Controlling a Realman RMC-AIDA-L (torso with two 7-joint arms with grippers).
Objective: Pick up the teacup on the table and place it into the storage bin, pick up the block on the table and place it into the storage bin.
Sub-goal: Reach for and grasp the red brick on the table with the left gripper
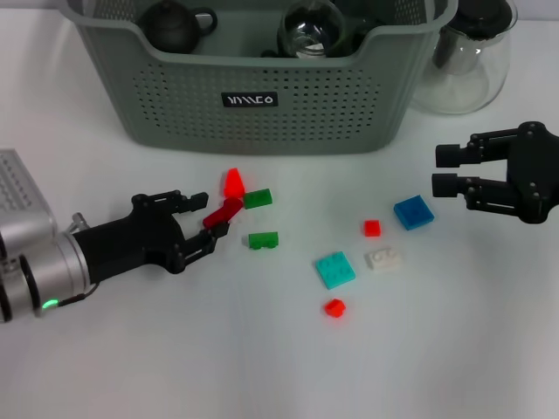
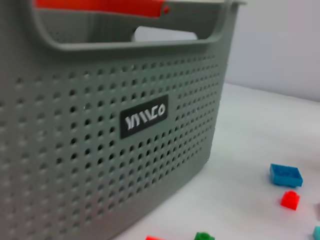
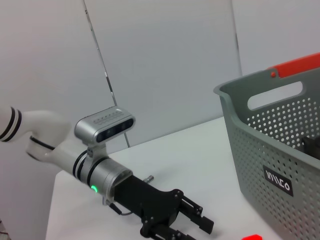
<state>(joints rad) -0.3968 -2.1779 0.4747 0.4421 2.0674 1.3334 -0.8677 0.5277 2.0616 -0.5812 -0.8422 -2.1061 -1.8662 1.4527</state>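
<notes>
The grey-green storage bin (image 1: 262,96) with a black label (image 1: 249,99) stands at the back centre. A dark teacup with a handle (image 1: 175,24) lies inside it. My left gripper (image 1: 212,218) is low over the table in front of the bin, fingers open on either side of a dark red block (image 1: 224,212). My right gripper (image 1: 445,170) is open and empty at the right, just beyond a blue block (image 1: 413,212). The bin fills the left wrist view (image 2: 125,150). The right wrist view shows the bin (image 3: 270,140) and the left gripper (image 3: 192,225).
A clear glass pitcher (image 1: 467,57) stands right of the bin, and a glass vessel (image 1: 310,30) lies inside it. Loose blocks lie ahead: a red one (image 1: 233,182), two green (image 1: 258,199) (image 1: 263,240), a cyan (image 1: 335,270), a white (image 1: 383,258), and small red ones (image 1: 372,228) (image 1: 334,307).
</notes>
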